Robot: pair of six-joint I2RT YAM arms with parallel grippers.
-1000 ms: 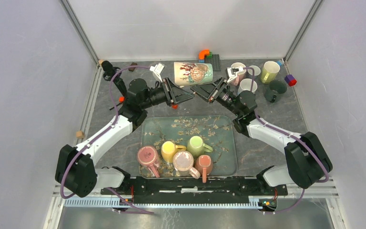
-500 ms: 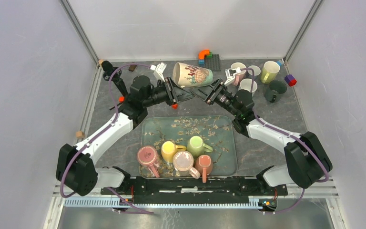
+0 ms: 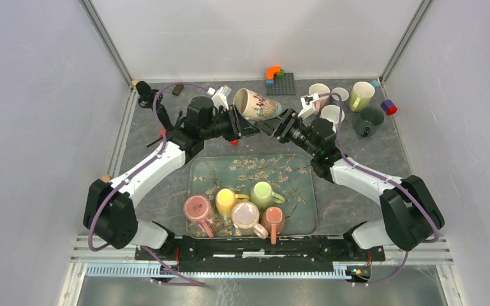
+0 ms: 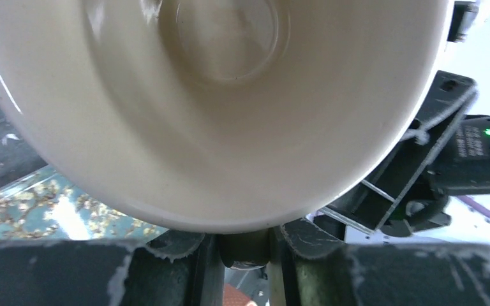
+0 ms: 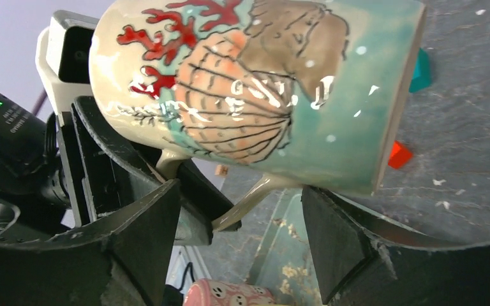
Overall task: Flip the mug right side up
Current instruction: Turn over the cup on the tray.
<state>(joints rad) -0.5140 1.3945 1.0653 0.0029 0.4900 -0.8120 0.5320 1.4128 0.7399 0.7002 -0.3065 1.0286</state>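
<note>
Nearest, a tray (image 3: 255, 171) holds five small cups (image 3: 247, 215). Beyond it the mug (image 3: 257, 104) hangs tilted above the surface (image 3: 383, 143), mouth toward the left arm (image 3: 156, 164), its handle (image 5: 249, 201) pinched in the left jaws, while the right jaws stand wide apart on either side of that handle.

White-and-black arms (image 3: 156, 169), purple cables (image 3: 157, 108)

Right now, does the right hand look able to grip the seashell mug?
Probably yes: the right hand is open, the seashell mug hangs right in front of it, and the left hand grips only its handle.
</note>
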